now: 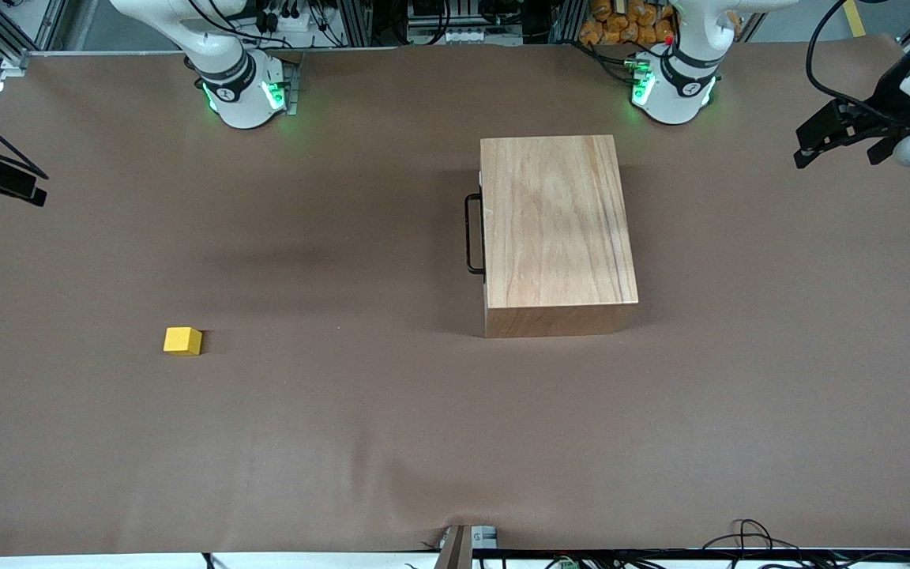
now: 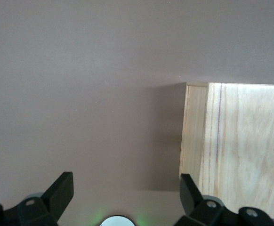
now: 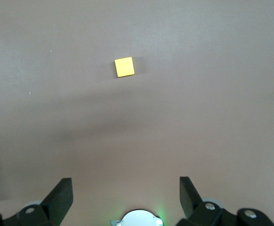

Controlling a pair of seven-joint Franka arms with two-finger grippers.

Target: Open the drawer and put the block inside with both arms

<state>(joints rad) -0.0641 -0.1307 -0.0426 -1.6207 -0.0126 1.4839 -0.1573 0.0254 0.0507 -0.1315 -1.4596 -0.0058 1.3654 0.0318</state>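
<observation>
The light-wood box stands toward the left arm's end of the table. Its drawer is shut, and only the black bar handle shows, facing the right arm's end. The yellow block lies on the brown table, nearer to the front camera, toward the right arm's end. My left gripper is open and empty, up in the air at the left arm's end of the table. In the left wrist view it looks down beside a corner of the box. My right gripper is open and empty, high over the table edge, with the block below it.
The brown table cover spreads wide around the box and the block. The two green-lit arm bases stand along the table's edge farthest from the front camera. Cables lie at the table edge nearest the front camera.
</observation>
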